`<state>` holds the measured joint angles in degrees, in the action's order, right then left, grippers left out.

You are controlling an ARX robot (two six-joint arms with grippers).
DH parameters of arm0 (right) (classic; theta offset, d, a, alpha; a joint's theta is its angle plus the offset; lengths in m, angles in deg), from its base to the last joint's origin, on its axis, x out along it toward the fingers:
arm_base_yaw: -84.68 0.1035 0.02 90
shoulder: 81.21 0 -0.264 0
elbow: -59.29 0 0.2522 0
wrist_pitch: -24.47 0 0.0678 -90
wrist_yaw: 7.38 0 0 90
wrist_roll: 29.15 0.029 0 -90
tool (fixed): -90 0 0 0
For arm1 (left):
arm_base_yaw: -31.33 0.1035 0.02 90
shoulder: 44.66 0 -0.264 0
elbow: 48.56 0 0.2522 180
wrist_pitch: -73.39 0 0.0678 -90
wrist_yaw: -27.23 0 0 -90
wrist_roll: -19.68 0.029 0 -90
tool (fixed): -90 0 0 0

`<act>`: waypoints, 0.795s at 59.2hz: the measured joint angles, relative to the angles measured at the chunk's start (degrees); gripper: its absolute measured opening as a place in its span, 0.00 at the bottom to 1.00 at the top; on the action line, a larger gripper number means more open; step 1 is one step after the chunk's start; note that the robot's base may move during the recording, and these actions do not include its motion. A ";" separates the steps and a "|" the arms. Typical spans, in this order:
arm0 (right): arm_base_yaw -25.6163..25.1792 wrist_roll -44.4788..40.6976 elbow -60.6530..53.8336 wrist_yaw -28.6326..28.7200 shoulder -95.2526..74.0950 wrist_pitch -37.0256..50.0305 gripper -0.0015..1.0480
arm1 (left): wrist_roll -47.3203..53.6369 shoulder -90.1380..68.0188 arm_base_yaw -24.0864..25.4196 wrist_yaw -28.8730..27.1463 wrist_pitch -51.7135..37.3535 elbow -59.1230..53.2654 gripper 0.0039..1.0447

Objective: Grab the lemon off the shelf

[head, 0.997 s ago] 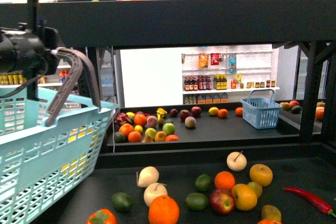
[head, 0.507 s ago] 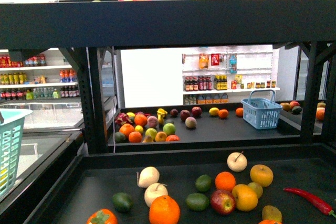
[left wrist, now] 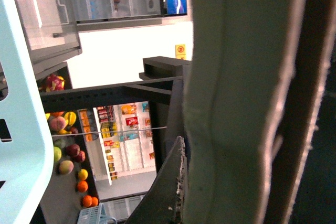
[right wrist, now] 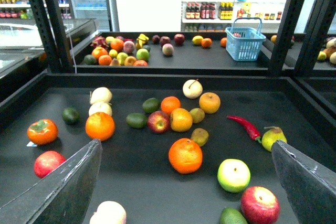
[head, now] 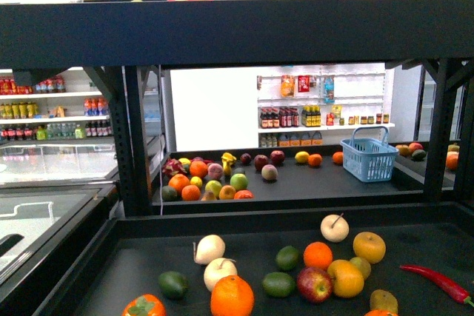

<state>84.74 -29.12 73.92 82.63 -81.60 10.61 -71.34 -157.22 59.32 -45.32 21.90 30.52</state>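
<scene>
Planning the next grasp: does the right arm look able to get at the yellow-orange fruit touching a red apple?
Probably yes: the right gripper is open above the shelf deck and nothing covers the yellow-orange fruit, though the red apple crowds one side.

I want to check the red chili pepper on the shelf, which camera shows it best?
Right wrist view: the whole chili pepper lies unobstructed on the shelf. Front view catches it at the frame edge. Left wrist view doesn't show it.
</scene>
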 joint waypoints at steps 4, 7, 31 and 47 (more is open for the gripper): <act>0.00 0.00 0.00 0.02 0.00 0.00 0.93 | -0.39 -1.16 0.50 0.66 -0.52 0.00 0.06; 0.00 0.00 0.00 0.02 0.00 0.00 0.93 | -0.55 -1.92 0.76 1.05 -1.01 0.00 0.06; 0.00 0.00 0.00 0.02 0.00 0.00 0.93 | -1.40 -7.56 2.08 3.78 -7.82 1.57 0.06; 0.00 0.00 0.00 0.00 0.02 0.00 0.93 | -1.42 -9.49 2.32 4.61 -10.82 1.55 0.15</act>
<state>84.74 -29.12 73.92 82.63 -81.57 10.61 -72.76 -166.70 61.63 -40.71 11.08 32.07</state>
